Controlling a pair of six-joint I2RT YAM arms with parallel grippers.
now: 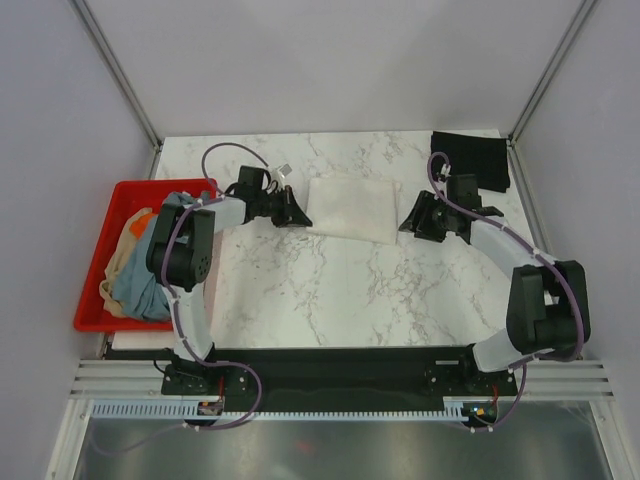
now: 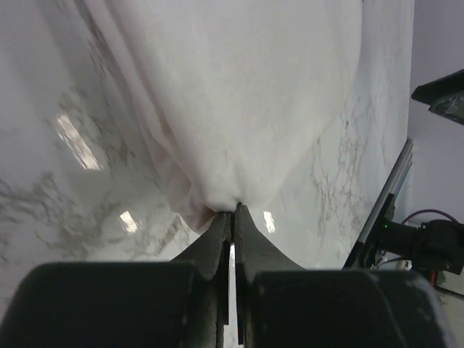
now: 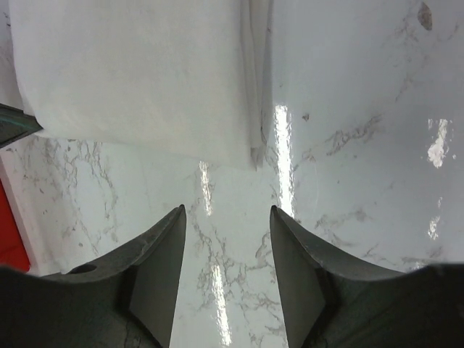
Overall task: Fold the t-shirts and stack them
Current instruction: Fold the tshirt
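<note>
Evidently mid-fold, the left gripper (image 2: pixel 233 212) pinched an edge of the cream-white t-shirt (image 1: pixel 350 205) near the table's (image 1: pixel 300 300) centre, and the right gripper (image 3: pixel 228 212), jaws spread, probably needed to grasp the opposite side next.

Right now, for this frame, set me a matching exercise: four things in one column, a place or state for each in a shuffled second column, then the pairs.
Things
1. left gripper
2. right gripper
3. black t-shirt
4. red crate

Places or states
A. lying at the far right corner of the table
B. shut on an edge of the white t-shirt
C. open over bare table, just short of the white t-shirt
D. at the table's left edge, holding a heap of t-shirts

Pairs: 1-B, 2-C, 3-A, 4-D
</note>
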